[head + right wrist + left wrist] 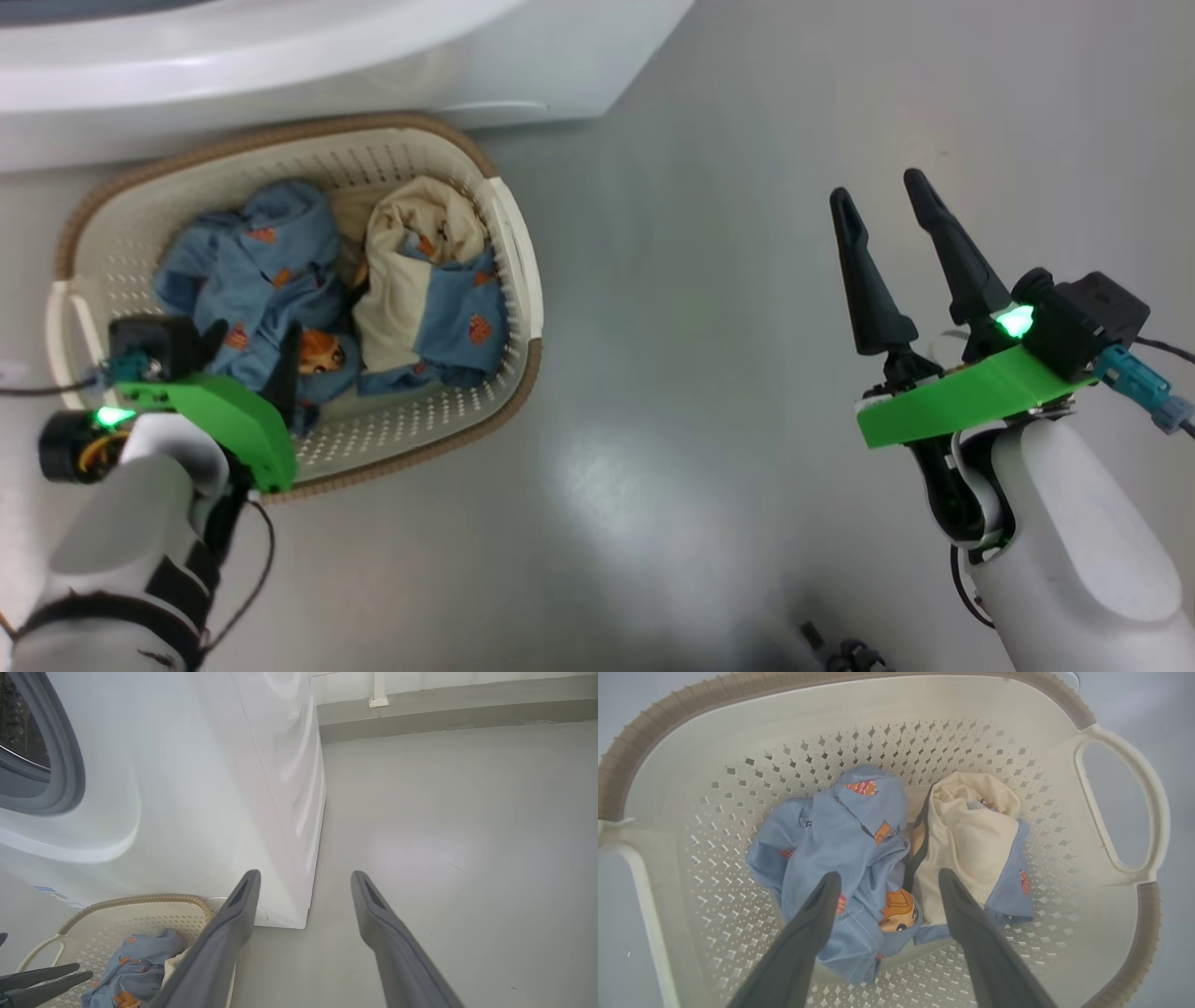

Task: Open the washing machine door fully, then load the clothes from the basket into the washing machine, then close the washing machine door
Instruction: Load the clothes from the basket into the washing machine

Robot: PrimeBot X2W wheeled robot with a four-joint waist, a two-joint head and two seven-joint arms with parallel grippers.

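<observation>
The two long dark fingers (803,938) of your left gripper (888,879) stand spread over the soft, light bundle of blue printed and cream-yellow clothes (840,835) in the cream perforated plastic basket (896,714), so I think you should pinch a thick raised fold near its middle.

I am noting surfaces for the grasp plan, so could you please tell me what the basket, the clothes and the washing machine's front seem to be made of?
Basket: matte cream moulded plastic, judging by its punched holes and rigid handles.
Clothes: soft matte fabric, creased and folded; weave unclear.
Washing machine: glossy white panel, painted metal or plastic, showing sheen and reflections.
</observation>
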